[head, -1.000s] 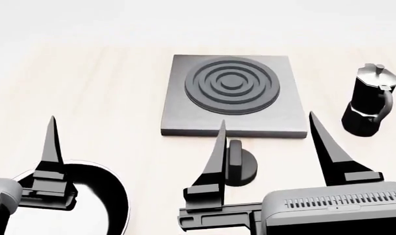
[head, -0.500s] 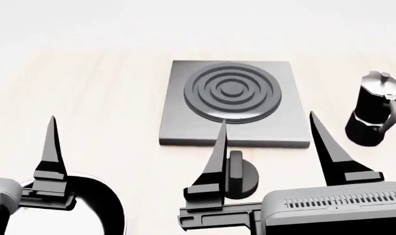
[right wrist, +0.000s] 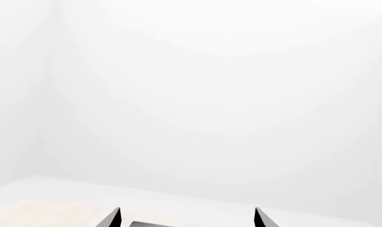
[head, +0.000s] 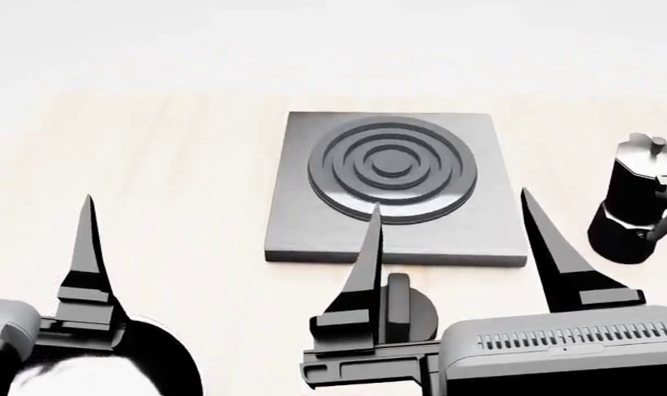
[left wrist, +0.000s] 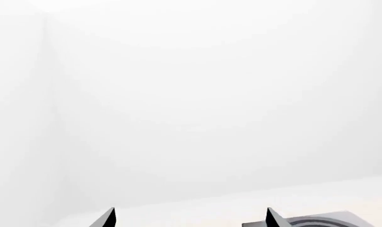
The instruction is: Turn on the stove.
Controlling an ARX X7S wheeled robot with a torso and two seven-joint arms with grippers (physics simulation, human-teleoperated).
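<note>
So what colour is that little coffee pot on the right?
Black, with a glossy faceted body; the moka pot shows best in the head view.

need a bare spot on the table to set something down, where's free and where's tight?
Free: the wide table stretch left of the stove, beyond the frying pan, and the strip behind the stove. Narrower: the gap between stove and moka pot. Crowded: around the knob, where the open right gripper hangs.

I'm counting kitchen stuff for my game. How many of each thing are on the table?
Stove: 1
Knob: 1
Coffee pot: 1
Frying pan: 1
Total: 4
</note>
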